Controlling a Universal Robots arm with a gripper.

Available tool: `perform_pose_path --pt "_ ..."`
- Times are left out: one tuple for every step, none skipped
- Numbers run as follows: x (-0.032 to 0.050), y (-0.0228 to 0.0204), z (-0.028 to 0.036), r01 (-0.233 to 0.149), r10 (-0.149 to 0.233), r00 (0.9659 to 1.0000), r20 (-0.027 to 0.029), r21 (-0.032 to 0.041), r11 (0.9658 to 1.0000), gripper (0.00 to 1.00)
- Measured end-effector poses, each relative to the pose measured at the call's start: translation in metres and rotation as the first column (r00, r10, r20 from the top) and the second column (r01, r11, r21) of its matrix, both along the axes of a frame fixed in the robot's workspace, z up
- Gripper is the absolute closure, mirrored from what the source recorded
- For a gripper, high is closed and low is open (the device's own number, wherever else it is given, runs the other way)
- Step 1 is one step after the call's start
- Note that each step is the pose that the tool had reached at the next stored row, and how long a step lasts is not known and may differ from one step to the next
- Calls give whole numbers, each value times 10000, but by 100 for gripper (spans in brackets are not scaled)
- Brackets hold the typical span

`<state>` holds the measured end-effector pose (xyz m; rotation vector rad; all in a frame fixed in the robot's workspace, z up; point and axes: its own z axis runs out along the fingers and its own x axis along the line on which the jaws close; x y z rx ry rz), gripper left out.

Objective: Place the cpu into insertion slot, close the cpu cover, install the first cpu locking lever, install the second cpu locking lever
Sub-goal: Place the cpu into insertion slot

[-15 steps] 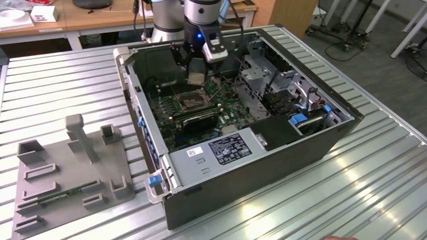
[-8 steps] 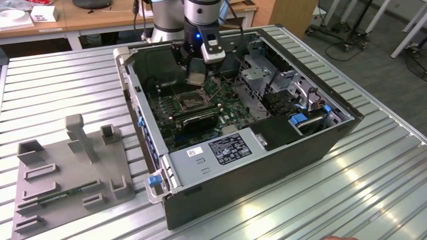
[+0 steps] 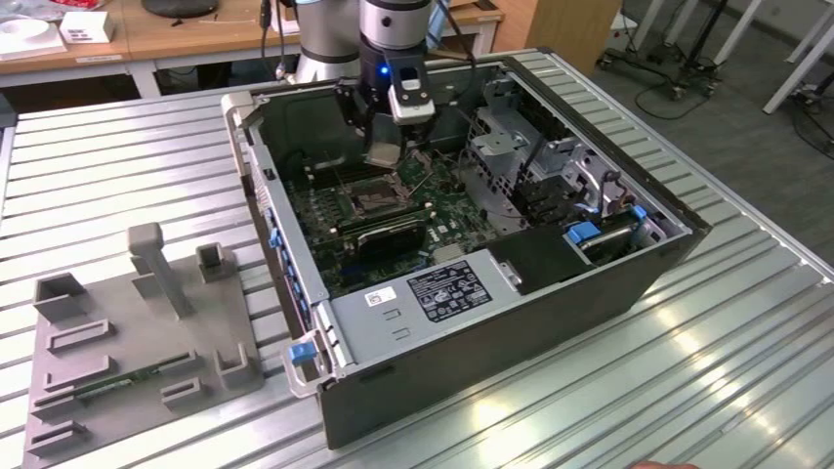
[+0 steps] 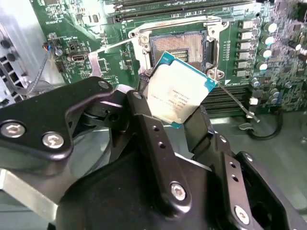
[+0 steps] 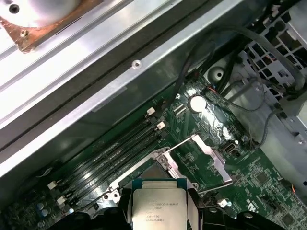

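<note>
Within the pincer (image 4: pixel 171 116), the cpu (image 4: pixel 178 88), near the open insertion slot (image 4: pixel 179 46)

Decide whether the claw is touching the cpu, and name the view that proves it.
Touching. In the second wrist view the claw has its black fingers pinching the cpu at opposite edges, with no gap.

In the second wrist view, my pincer (image 4: pixel 171 114) covers the left corner of the cpu (image 4: pixel 177 91). The cpu hides part of the insertion slot (image 4: pixel 180 48). In the first wrist view, the picture's edge cuts the cpu off.
</note>
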<state>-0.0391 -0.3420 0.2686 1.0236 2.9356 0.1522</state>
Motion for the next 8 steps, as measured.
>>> perform_pose_path --pt "0 0 -1 112 -112 9999 0 0 9999 46" --pt "0 0 -2 230 -230 9997 0 0 9997 46" --pt "0 0 -3 357 -357 9994 0 0 9994 46" --pt "0 0 -4 493 -493 9988 0 0 9988 46" --pt "0 0 -5 636 -636 9980 0 1 9980 46" --pt "0 0 -6 789 -789 9969 0 1 9969 46" --pt "0 0 -7 957 -957 9954 1 1 9954 46" --pt "0 0 -8 1128 -1128 9936 0 1 9936 46"
